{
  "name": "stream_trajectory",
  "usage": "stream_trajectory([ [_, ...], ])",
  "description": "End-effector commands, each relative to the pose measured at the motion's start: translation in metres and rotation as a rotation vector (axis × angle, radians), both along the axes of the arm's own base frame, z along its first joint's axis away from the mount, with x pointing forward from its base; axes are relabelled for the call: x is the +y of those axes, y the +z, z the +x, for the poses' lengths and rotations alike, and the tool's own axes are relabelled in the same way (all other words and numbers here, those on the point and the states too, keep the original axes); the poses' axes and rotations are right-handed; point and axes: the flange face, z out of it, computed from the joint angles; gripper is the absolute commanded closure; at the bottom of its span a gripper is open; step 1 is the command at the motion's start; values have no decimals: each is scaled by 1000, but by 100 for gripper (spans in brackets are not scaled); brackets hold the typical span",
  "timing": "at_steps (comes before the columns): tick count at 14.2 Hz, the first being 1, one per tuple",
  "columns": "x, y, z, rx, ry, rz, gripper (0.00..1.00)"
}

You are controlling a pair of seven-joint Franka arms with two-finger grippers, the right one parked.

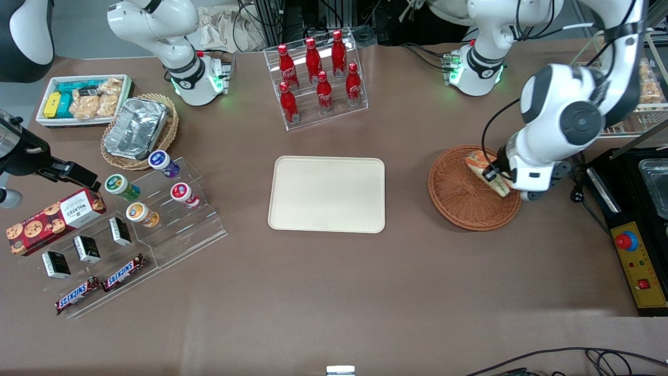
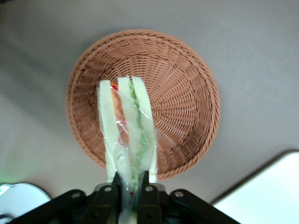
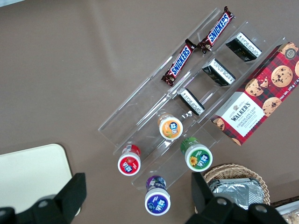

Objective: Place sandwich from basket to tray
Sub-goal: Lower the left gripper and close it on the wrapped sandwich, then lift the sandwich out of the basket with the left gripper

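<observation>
The sandwich [image 2: 125, 126], a plastic-wrapped wedge of pale bread with red and green filling, hangs above the reddish-brown wicker basket [image 2: 187, 98]. My left gripper [image 2: 129, 179] is shut on its narrow end. In the front view the sandwich [image 1: 482, 166] sits over the basket [image 1: 459, 196], at the edge nearest the working arm, partly hidden by the gripper [image 1: 500, 184]. The cream tray [image 1: 327, 194] lies flat at the table's middle with nothing on it, and its corner [image 2: 271, 191] shows in the left wrist view.
A clear rack of red cola bottles [image 1: 317, 73] stands farther from the camera than the tray. Toward the parked arm's end are a tan basket with foil [image 1: 138, 130], a white bin of snacks [image 1: 83, 99], yoghurt cups and Snickers on clear stands [image 1: 151, 209]. A black control box [image 1: 639, 261] lies beside the basket.
</observation>
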Motion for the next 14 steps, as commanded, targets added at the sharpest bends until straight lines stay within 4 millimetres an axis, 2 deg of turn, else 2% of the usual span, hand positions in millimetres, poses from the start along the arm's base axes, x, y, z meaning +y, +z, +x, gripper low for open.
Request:
stream_trajectory([
  [1,7,65,12,22,-68,-23,100],
  [3,10,93,11,37,-110,-33,100],
  [5,15,110,10,46,-107,-34,100],
  [11,10,114,9,38,-130,-32,100],
  [13,-1,113,8,40,-143,-36,100],
  [14,-15,110,6,47,-162,-33,100],
])
